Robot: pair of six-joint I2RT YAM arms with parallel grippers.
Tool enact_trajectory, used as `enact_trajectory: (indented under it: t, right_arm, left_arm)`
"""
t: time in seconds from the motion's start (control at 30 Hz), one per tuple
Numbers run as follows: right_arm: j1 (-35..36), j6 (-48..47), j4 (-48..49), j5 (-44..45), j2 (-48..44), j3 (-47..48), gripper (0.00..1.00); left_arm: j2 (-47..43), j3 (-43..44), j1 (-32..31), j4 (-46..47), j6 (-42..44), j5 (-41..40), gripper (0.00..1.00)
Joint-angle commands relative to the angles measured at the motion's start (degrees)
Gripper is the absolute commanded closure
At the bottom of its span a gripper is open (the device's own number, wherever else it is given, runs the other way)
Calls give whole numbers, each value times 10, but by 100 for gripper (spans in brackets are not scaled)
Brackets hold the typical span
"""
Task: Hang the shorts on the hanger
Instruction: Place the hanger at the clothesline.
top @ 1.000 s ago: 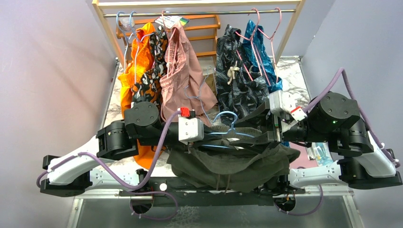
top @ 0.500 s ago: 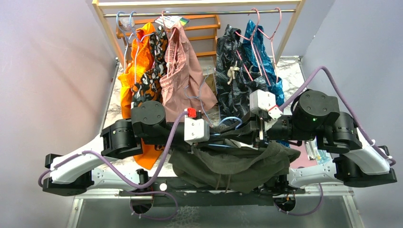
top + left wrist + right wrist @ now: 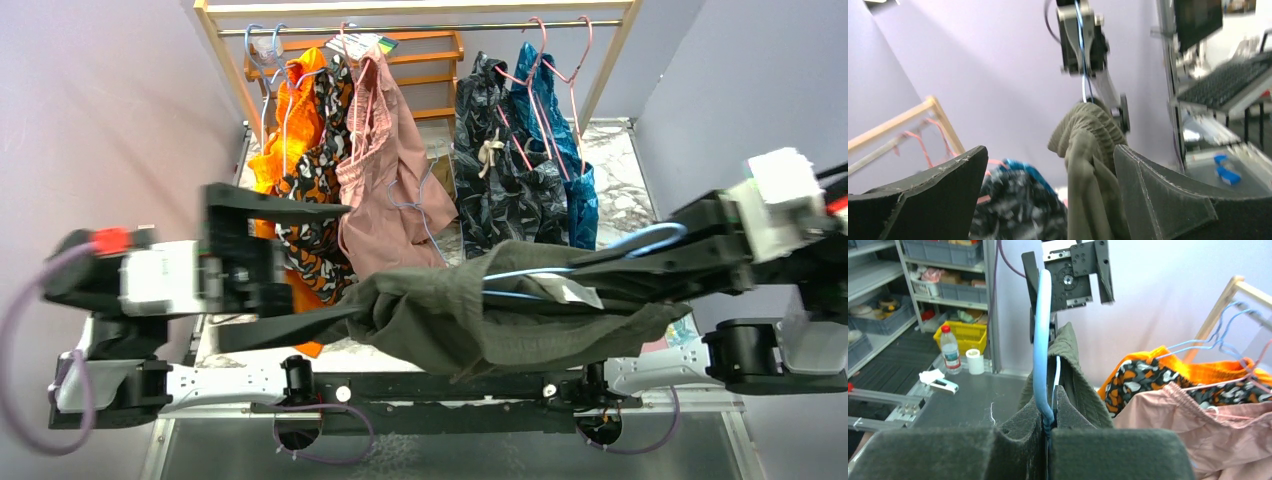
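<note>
1. The hanger (image 3: 1040,340) is gripped on its light-blue wire by the right gripper (image 3: 1046,432). The jaws are clenched flat together with the wire pinched between them.
2. The shorts (image 3: 470,320) are draped over the hanger in a bunch. They are held in the air between the two arms, above the near edge of the marble surface (image 3: 615,150).
3. In the right wrist view, a fold of olive cloth is seen just beyond the clenched jaws. It runs along the wire and touches the tips.
4. A white label (image 3: 565,291) is exposed on the cloth, just beside the right jaws.
5. The left gripper (image 3: 350,260) is released, with its jaws spread wide and nothing clamped.
6. In the left wrist view, the gathered end of the shorts is seen between the open jaws, nearer the right-hand one. Whether it touches cannot be told, as the frame is blurred.
7. Behind, a wooden rack (image 3: 225,60) carries dusty-pink shorts (image 3: 385,170), an orange garment (image 3: 285,140) and dark leaf-print shorts (image 3: 500,180) on wire hangers.
</note>
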Motion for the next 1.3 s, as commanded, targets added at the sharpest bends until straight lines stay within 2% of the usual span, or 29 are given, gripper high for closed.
enact_trajectory:
  t: [0.0,0.23,0.37,0.5,0.6,0.63,0.9,0.97,1.03,1.27]
  right_arm:
    - [3,-20,22,19,-21,-20,99]
    - [3,-17,-1,82,-53,-98,99]
    - [3,-13,-6,102,-60,-128,99]
    - [3,-11,-4,109,-63,-146,99]
    - [3,-9,3,107,-68,-157,99]
    - [3,-8,5,106,-69,-160,99]
    - [3,-7,19,98,-76,-177,99]
    - [3,-8,21,98,-79,-179,99]
    - [3,-8,23,100,-84,-182,99]
    - [3,-6,21,103,-96,-182,99]
  left_arm:
    - [-26,11,2,36,1,-8,1]
    - [-29,-7,2,-23,1,-50,10]
    - [2,-8,2,-41,7,-49,16]
    - [44,-3,2,-61,10,-35,27]
    - [66,-6,2,-67,9,-35,42]
    - [71,-9,2,-67,8,-35,44]
    - [115,-17,2,-66,2,-19,46]
    - [118,-25,2,-67,3,-24,53]
    - [113,-37,2,-67,4,-39,65]
    - [76,-79,2,-71,-5,-81,80]
